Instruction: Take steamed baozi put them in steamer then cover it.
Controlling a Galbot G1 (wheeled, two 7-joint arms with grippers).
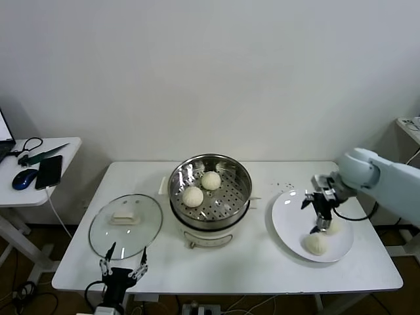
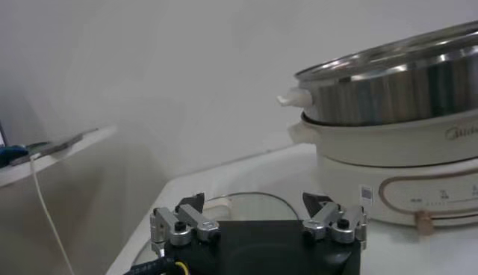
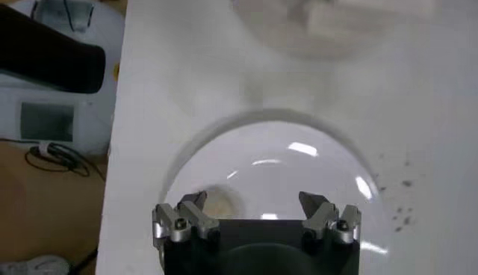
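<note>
Two smooth off-white baozi (image 1: 201, 188) are sitting inside the shiny round steel steamer (image 1: 240, 172) at frame centre, two more (image 1: 316, 243) lying on the flat white plate (image 1: 287, 220) at right. The right tool (image 1: 319, 211) is hovering open above them. Lower left, the left tool (image 1: 123, 268) is waiting open beside the glass lid (image 1: 98, 233) on the white bench (image 1: 262, 266).

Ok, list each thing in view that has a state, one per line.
steamer: uncovered, two baozi inside.
glass lid: off, flat on the table left of the steamer.
white plate: holds two baozi.
left pincer: open, empty, at the table's near edge.
right pincer: open, empty, above the plate.
</note>
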